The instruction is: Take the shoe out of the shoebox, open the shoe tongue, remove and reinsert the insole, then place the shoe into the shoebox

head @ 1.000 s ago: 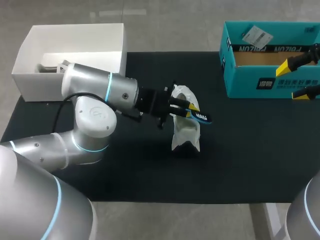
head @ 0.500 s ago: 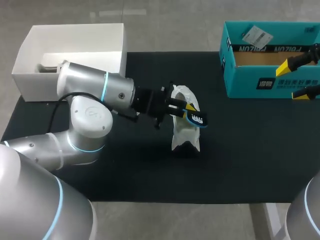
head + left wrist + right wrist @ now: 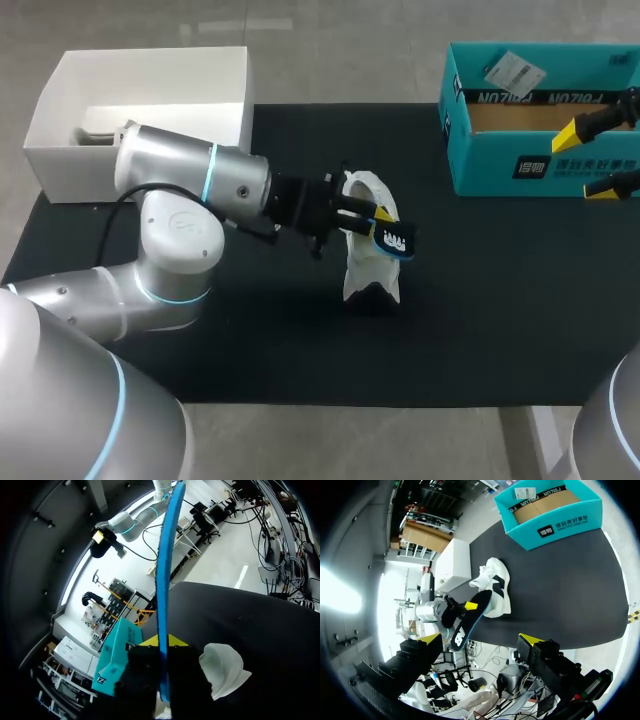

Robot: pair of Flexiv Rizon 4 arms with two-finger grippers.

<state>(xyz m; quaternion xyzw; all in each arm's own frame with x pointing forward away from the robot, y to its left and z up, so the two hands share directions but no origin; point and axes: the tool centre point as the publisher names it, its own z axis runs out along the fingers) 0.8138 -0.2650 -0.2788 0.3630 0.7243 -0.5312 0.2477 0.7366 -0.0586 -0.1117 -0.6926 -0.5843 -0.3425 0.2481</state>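
Note:
A white shoe (image 3: pixel 370 265) stands on the black mat (image 3: pixel 500 300) in the middle of the table. Just above its opening my left gripper (image 3: pixel 375 222) is shut on a blue and black insole (image 3: pixel 397 238), which sticks out past the fingertips. In the left wrist view the insole (image 3: pixel 164 595) shows edge-on, clamped in the left gripper (image 3: pixel 162 642), with the shoe (image 3: pixel 222 670) beside it. My right gripper (image 3: pixel 597 158) stands open and holds nothing, at the teal shoebox's (image 3: pixel 480 175) right end. The right wrist view shows shoe (image 3: pixel 495 582), insole (image 3: pixel 470 617) and shoebox (image 3: pixel 560 522) far ahead of the right gripper (image 3: pixel 479 641).
A white open box (image 3: pixel 60 150) sits at the back left corner, behind my left arm. The black mat covers most of the table, with bare mat in front of and to the right of the shoe.
The left gripper has drawn back a little to the left, and the insole has turned so that its printed face shows from above. The right arm has kept still.

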